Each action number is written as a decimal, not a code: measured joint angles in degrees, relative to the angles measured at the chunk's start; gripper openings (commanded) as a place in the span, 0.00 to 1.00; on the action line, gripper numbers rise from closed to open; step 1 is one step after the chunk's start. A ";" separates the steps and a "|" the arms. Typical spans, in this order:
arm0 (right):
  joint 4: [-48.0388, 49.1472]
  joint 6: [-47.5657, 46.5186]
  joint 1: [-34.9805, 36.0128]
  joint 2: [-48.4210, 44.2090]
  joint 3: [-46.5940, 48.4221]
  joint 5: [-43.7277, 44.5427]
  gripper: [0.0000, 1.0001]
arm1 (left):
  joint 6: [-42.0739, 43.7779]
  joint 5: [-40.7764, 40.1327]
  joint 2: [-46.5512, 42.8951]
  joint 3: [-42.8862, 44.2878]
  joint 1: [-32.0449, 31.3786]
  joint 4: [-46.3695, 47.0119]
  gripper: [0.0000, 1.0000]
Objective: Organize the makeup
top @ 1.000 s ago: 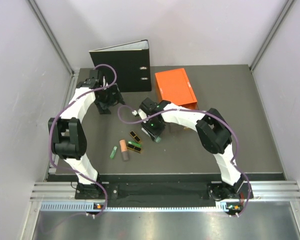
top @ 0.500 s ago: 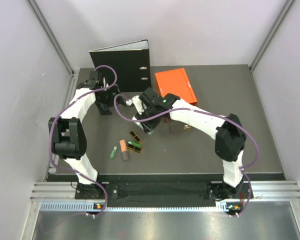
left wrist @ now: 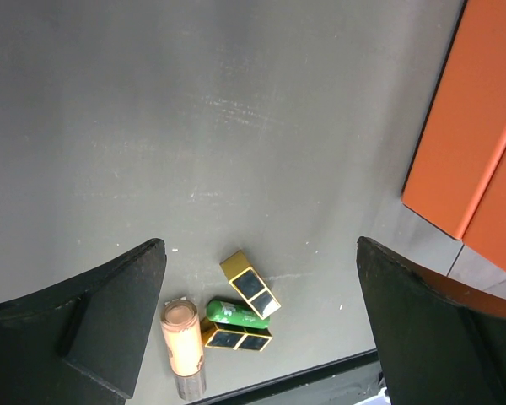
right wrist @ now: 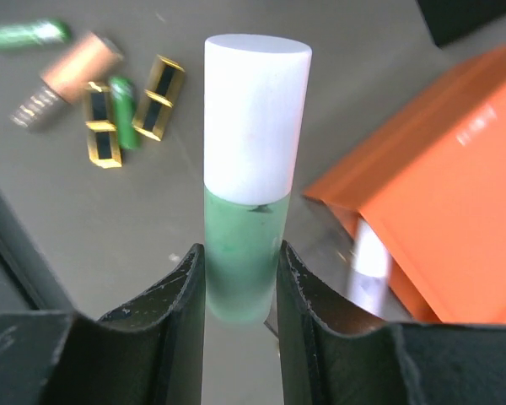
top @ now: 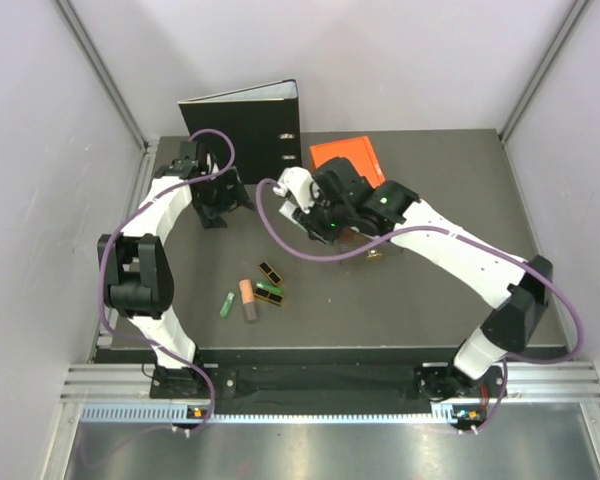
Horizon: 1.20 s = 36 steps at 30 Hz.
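Note:
My right gripper (right wrist: 240, 278) is shut on a mint tube (right wrist: 246, 219) with a white cap and holds it tilted above the table, next to the orange drawer box (right wrist: 438, 194). In the top view the right gripper (top: 315, 220) is just left of the box. A cluster of makeup lies at the front left: a peach-grey tube (top: 247, 298), a green stick (top: 269, 289), two black-and-gold cases (top: 270, 271) and a small green tube (top: 226, 304). My left gripper (top: 212, 200) is open and empty by the binder; its wrist view looks down on the cluster (left wrist: 236, 314).
A black ring binder (top: 245, 125) stands at the back left. The orange drawer box (top: 345, 158) sits at the back middle. A pale blurred tube (right wrist: 369, 261) lies in front of the box. Grey walls close in both sides.
My right arm has swung up and back from near the cluster toward the orange box, carrying the mint tube. The left arm has not moved.

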 measured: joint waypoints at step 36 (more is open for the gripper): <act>8.74 -18.43 -15.28 -5.33 -22.32 8.00 0.19 | 1.79 5.99 5.27 3.26 0.00 0.07 0.99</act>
